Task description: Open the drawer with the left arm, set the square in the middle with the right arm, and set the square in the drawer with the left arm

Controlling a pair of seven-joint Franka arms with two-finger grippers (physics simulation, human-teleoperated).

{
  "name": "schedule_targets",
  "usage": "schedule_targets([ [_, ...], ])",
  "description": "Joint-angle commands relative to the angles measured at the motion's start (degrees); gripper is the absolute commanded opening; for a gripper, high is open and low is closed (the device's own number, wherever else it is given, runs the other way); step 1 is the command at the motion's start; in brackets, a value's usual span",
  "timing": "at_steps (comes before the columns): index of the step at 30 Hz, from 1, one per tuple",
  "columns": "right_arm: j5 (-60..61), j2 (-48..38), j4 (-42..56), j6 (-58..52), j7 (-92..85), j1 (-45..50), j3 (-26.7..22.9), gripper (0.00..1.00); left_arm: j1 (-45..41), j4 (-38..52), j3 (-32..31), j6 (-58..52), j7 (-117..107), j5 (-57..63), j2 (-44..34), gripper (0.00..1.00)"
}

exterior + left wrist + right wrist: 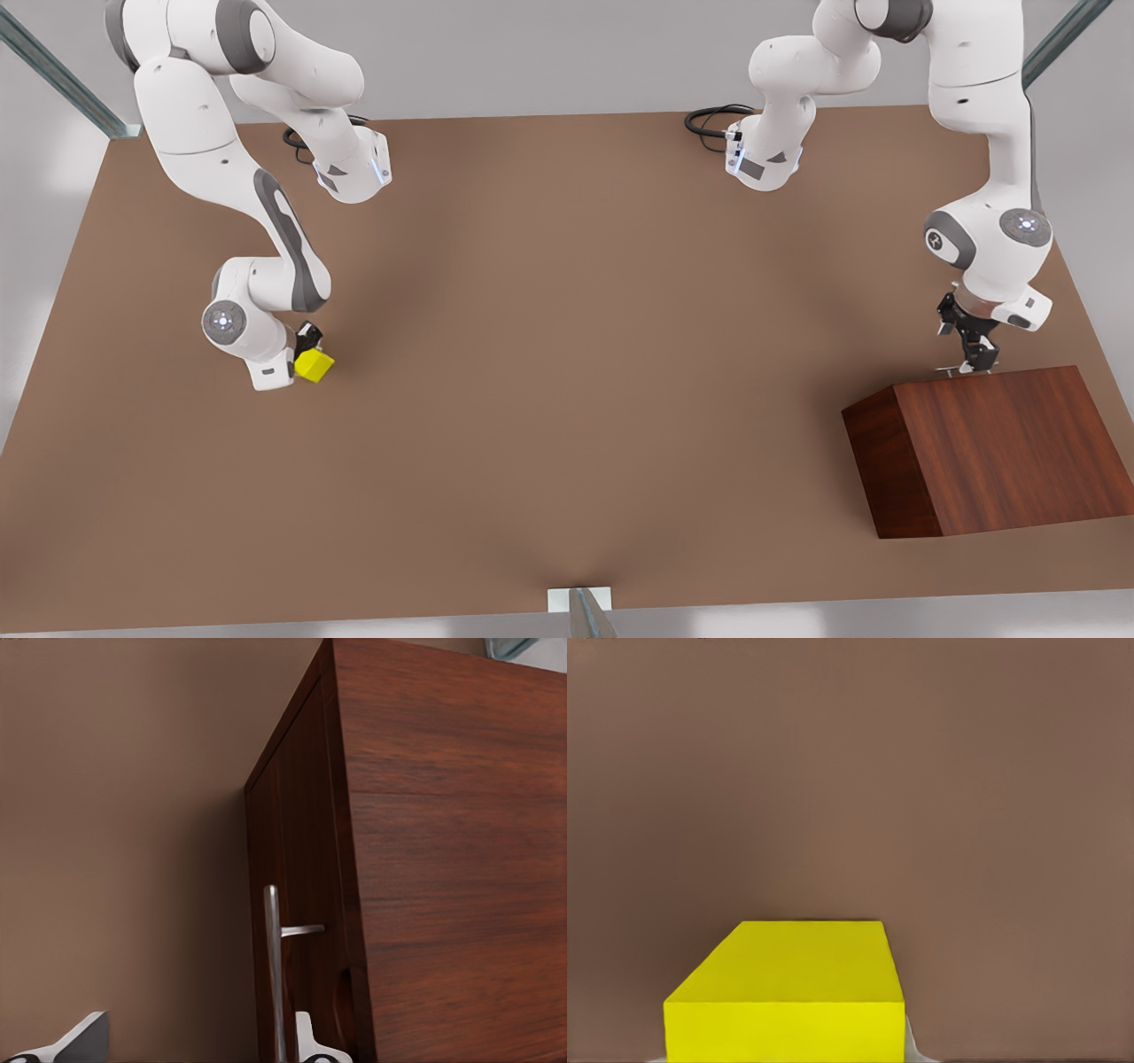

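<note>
Gripping the square [314,365], the right gripper [307,347] sits far across the counter [567,399] from the box [1001,447]. At the box's drawer [297,904], the left gripper [973,356] has its fingers [306,1041] parted astride the handle [274,974].
</note>
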Motion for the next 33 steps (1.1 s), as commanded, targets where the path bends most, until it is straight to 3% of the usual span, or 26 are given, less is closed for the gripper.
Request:
schedule_targets([
  [1,-0.05,-0.01,0.12,0.0,0.12,-0.01,0.09,0.6,0.0,0.0,0.0,-0.09,0.0,0.03,0.05,1.0],
  [4,-0.05,-3.35,0.21,-1.32,0.74,0.78,0.88,0.6,0.35,0.0,0.0,-0.09,-0.09,-0.05,1.36,1.0],
  [6,-0.05,-6.24,0.21,-1.93,2.4,0.87,4.91,0.6,0.35,0.0,0.0,-0.09,0.0,-0.05,1.45,1.0],
  [9,0.39,-7.04,5.12,-5.54,19.7,11.67,8.43,0.6,0.27,-0.09,0.0,-0.88,-0.09,-0.14,1.19,1.0],
  [11,1.18,-3.8,12.32,-7.46,31.39,17.91,11.6,0.6,0.18,-0.17,0.0,-3.07,-0.18,-0.23,0.4,1.0],
  [17,5.67,12.99,37.47,-8.44,40.46,37.34,11.43,0.61,0.18,-0.35,0.0,-8.7,-1.05,-0.32,-2.24,1.0],
  [23,4.79,28.81,57.85,-7.56,50.47,48.24,9.85,0.61,0.18,-1.93,0.18,-8.53,-1.23,-0.32,-3.47,1.0],
  [26,5.05,32.51,60.24,-1.76,54.44,48.68,9.76,0.62,0.18,-1.93,2.11,-8.79,-0.44,-0.23,-3.65,1.0],
  [29,5.32,33.04,61.91,-1.84,55.32,50.35,9.76,0.66,0.18,-3.95,2.55,-9.14,-0.35,-0.23,-5.75,1.0],
  [30,5.32,33.21,61.91,-1.76,55.58,50.88,9.76,0.96,0.09,-4.48,2.55,-9.14,-0.35,-0.23,-6.02,1.0],
  [33,4.96,33.13,61.73,-1.76,55.58,51.06,9.67,1.0,0.09,-5.71,2.64,-9.14,-0.44,-0.23,-6.99,1.0],
])
